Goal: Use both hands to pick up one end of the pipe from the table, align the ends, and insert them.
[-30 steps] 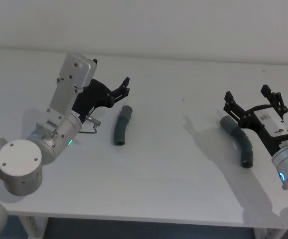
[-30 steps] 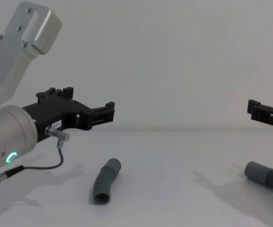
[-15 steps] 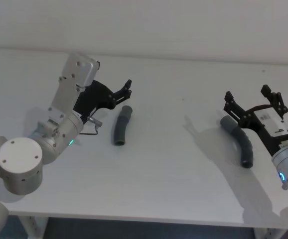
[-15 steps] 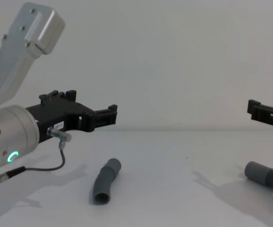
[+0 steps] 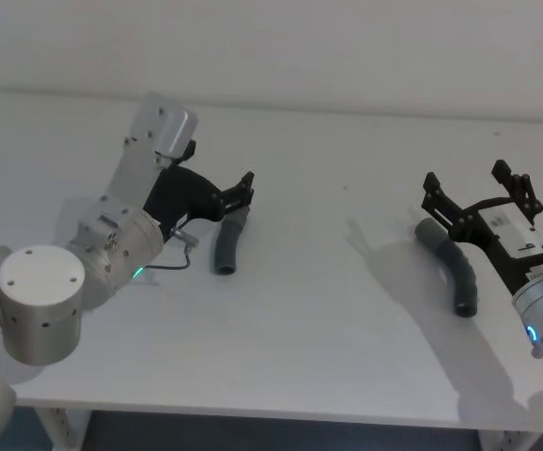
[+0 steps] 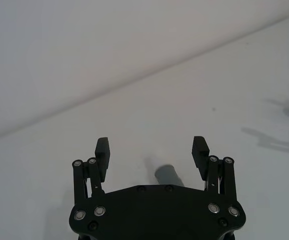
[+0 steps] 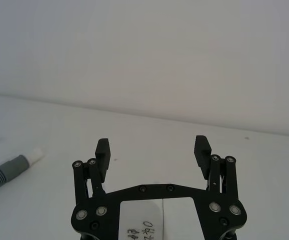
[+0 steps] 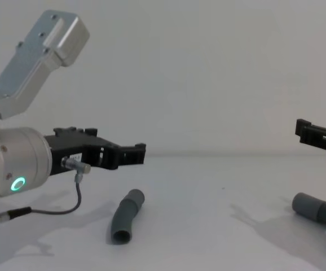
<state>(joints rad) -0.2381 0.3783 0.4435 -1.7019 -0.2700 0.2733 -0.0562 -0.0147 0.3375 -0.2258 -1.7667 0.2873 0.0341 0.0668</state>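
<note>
A: Where's the left gripper (image 6: pixel 151 146)?
B: At 9 o'clock on the table (image 5: pixel 328 319). Its jaws are spread wide above the 12 o'clock end of the left pipe piece (image 5: pixel 224 246), holding nothing.
A: And at 3 o'clock?
B: The right gripper (image 5: pixel 466 177), equally wide and empty, is over the right pipe piece (image 5: pixel 455 272).
A: Grip advice?
B: The pieces look light and probably bendy mid-length. I'd pinch the smooth cuffs, which seem stiffer.
</note>
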